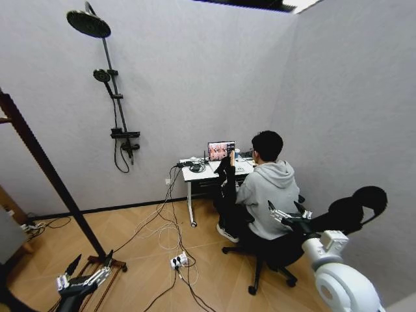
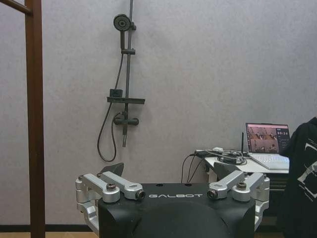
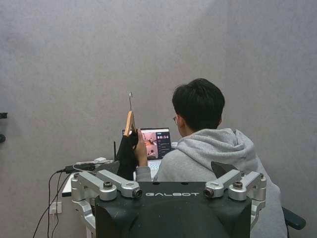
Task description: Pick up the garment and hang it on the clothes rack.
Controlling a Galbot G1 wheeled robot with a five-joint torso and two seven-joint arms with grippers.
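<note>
A seated person's hand holds up the garment (image 1: 226,174), black cloth on a wooden hanger with a metal hook, beside the desk. It also hangs ahead of my right gripper in the right wrist view as the garment (image 3: 127,154), and at the edge of the left wrist view as the garment (image 2: 300,183). The clothes rack (image 1: 45,170) shows as a dark reddish-brown post slanting at far left, and as the rack (image 2: 34,124) in the left wrist view. My left gripper (image 1: 86,268) is low by the rack's foot, open and empty. My right gripper (image 1: 287,212) is open behind the person's back.
A white desk (image 1: 195,175) with a laptop (image 1: 221,151) stands at the back wall. The person sits on an office chair (image 1: 273,257). Cables and a power strip (image 1: 178,262) lie on the wooden floor. A black shower fixture (image 1: 116,97) is mounted on the wall.
</note>
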